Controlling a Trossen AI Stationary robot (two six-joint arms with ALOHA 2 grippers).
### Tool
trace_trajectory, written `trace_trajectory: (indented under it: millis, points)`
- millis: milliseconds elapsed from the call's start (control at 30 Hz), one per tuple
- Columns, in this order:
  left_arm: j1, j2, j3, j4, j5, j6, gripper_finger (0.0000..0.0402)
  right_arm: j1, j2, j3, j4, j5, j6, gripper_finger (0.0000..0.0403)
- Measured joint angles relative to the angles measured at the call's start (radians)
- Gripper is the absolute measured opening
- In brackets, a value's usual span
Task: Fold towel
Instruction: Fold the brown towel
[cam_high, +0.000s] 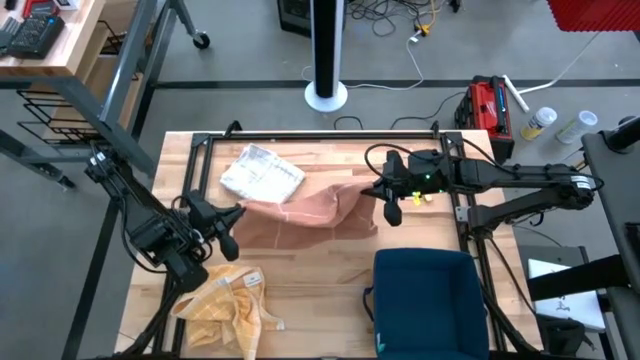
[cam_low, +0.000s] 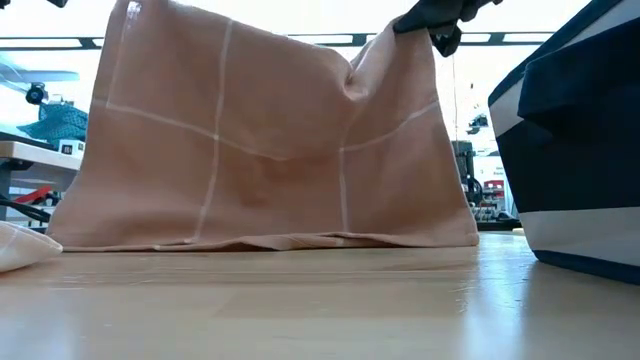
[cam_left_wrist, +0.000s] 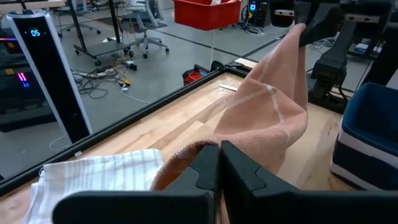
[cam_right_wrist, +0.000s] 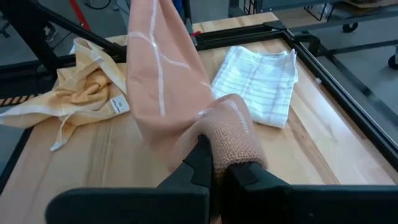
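Note:
A salmon-pink towel (cam_high: 310, 210) with pale lines hangs between my two grippers over the table's middle. In the low view the towel (cam_low: 260, 150) spreads like a curtain, its lower edge (cam_low: 260, 242) resting on the wood. My left gripper (cam_high: 232, 218) is shut on the towel's left end and shows as closed fingers in the left wrist view (cam_left_wrist: 219, 167). My right gripper (cam_high: 386, 196) is shut on the right end, at the top of the low view (cam_low: 432, 22) and in its own view (cam_right_wrist: 217, 163). My left gripper pinches a bunched upper edge of the towel (cam_left_wrist: 194, 151) between its two fingers, coming roughly level from the table's left. The cloth runs away from the fingers toward the other gripper and hangs down below. My right gripper pinches a bunched upper corner of the towel (cam_right_wrist: 229, 124) between its two fingers, coming from the table's right and slanting a little down. Several layers are gathered there. The cloth hangs below the fingers, sagging slightly between the two holds, with its bottom on the table.
A folded white striped towel (cam_high: 262, 172) lies at the far left of the table. A crumpled yellow towel (cam_high: 225, 300) lies at the near left. A dark blue bin (cam_high: 430, 300) stands at the near right. A black frame (cam_high: 320, 135) borders the table.

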Motion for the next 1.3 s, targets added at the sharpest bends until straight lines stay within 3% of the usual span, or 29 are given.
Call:
trace_trajectory:
  millis: [400,533,833,933,1100,1300]
  points:
    - [0.005,-0.014,0.224,-0.053,-0.019,0.329,0.0000,-0.011,-0.167,0.110,-0.049,-0.016,0.059,0.0000]
    - [0.005,-0.023,0.277,-0.084,-0.016,0.406,0.0000,-0.011,-0.194,0.140,-0.171,0.060,0.093,0.0000]
    - [0.005,-0.058,0.305,-0.308,0.038,0.273,0.0000,-0.011,-0.243,0.139,-0.186,0.145,0.137,0.0000]
    - [0.006,-0.075,0.293,-0.314,0.054,0.260,0.0000,-0.011,-0.253,0.139,-0.188,0.163,0.139,0.0000]
    - [0.006,-0.085,0.312,-0.311,0.062,0.251,0.0000,-0.006,-0.254,0.139,-0.188,0.124,0.169,0.0000]
    - [0.006,-0.052,0.449,-0.313,0.093,0.261,0.0000,0.038,-0.253,0.149,-0.184,0.078,0.218,0.0000]
